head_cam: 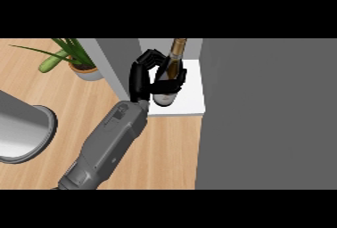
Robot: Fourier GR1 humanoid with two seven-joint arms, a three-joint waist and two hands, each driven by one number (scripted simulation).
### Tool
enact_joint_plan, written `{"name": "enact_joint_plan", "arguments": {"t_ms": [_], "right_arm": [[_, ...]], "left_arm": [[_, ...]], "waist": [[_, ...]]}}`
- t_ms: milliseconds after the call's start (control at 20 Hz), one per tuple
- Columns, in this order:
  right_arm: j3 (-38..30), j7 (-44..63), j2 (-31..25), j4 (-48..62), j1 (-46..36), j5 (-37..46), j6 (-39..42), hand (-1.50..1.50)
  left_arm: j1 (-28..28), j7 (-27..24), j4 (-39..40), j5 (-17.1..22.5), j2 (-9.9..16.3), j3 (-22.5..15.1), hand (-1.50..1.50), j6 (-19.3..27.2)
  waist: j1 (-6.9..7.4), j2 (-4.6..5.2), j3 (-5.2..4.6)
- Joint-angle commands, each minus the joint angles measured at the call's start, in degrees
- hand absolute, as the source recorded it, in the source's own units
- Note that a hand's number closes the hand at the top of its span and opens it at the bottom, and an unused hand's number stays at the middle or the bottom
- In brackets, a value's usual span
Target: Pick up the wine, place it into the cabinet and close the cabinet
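The left hand [146,75] curled its fingers around the wine bottle [168,75], which stood upright on the cabinet's white shelf [187,104] at the far middle, its pale label [163,99] too small to read.

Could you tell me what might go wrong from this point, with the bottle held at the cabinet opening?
1. The wine bottle stands near the white shelf's front edge; released here, it could tip out.
2. The hand curled round it sits close to the grey cabinet wall and may catch it when withdrawing.
3. The cabinet door could strike a bottle left this far forward.
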Motion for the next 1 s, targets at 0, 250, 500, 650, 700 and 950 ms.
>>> {"name": "enact_joint_plan", "arguments": {"t_ms": [0,250,500,650,700,950], "right_arm": [[1.44,-0.47,2.2,-7.12,4.35,-4.65,0.37,-1.5],[2.03,3.16,1.65,-7.92,1.23,-2.92,-1.87,-1.5],[1.28,-0.12,1.3,-6.7,4.87,-5.15,0.91,-1.5],[-0.49,-0.97,0.38,-1.1,-1.13,-4.33,0.35,-1.5],[0.25,1.22,0.72,-4.67,-0.67,-5.22,-0.5,-1.5],[0.65,1.01,0.87,-4.16,-0.27,-5.84,-0.18,-1.5]], "left_arm": [[-2.96,-4.46,6.73,1.32,-0.14,2.14,1.5,-0.54],[-7.68,-8.81,11.78,-0.97,0.51,5.09,1.5,-0.79],[-12.01,-10.03,16.28,-0.26,-0.12,5.97,1.5,3.59],[-14.89,-12.16,21.2,-0.15,-0.12,7.81,1.5,0.46],[-12.38,-15.83,23.14,-0.16,0.18,10.03,1.5,-2.68],[-15.37,-13.04,25.06,4.23,-0.14,12.45,1.5,-2.61]], "waist": [[-0.81,0.2,-0.01],[-0.43,0.16,-0.04],[-0.91,0.16,0.01],[-0.73,0.42,-0.01],[-1.07,0.57,-0.04],[-1.73,0.59,-0.04]]}}
